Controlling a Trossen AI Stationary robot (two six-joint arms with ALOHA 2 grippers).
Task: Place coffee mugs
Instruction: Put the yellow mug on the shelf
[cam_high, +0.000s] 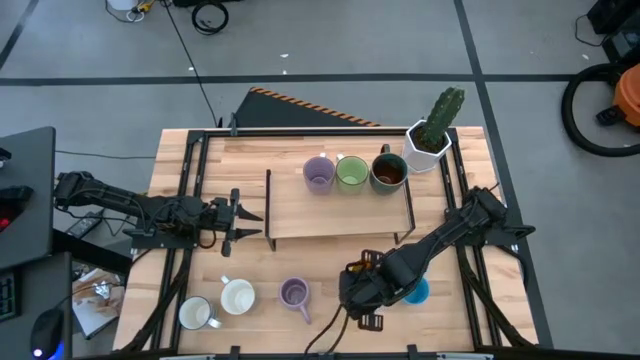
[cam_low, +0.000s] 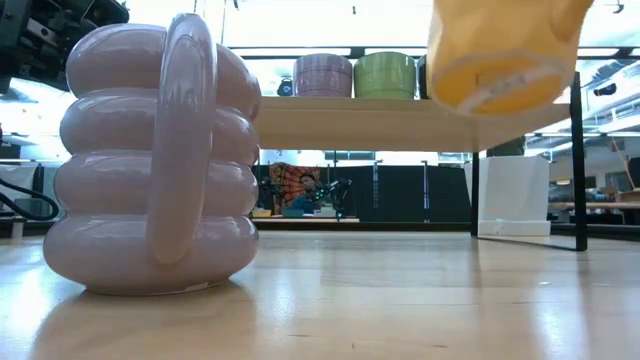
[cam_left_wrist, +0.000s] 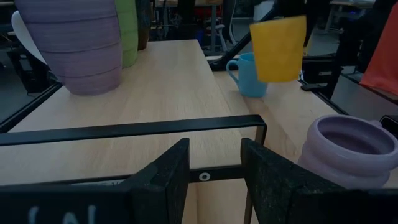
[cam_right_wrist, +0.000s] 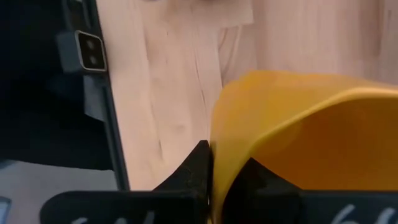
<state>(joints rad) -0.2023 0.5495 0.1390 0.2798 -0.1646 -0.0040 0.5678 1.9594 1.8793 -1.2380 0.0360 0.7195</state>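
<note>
My right gripper (cam_right_wrist: 214, 169) is shut on the orange mug (cam_low: 500, 50), which hangs in the air above the near part of the table; in the high view the gripper (cam_high: 362, 285) hides it. The blue mug (cam_high: 416, 292), a lilac mug (cam_high: 293, 293) and two white mugs (cam_high: 237, 297) (cam_high: 195, 314) stand on the table near its near edge. On the raised shelf (cam_high: 300, 220) stand a lilac mug (cam_high: 319, 172), a green mug (cam_high: 351, 172) and a dark brown mug (cam_high: 389, 172). My left gripper (cam_high: 240, 215) waits open at the shelf's left end. My right gripper holds the orange mug by its rim (cam_right_wrist: 217, 146), the wall pinched with one finger (cam_right_wrist: 193, 171) outside and the other (cam_right_wrist: 258, 180) inside. It comes from above. The mug (cam_left_wrist: 278, 48) is lifted clear of the table, roughly upright and slightly tilted, hanging below the fingers.
A white faceted pot with a green cactus (cam_high: 432, 135) stands at the shelf's far right corner. The shelf's black frame (cam_left_wrist: 130, 129) runs close in front of my left gripper (cam_left_wrist: 214, 168). Bare shelf board lies nearer than the three mugs.
</note>
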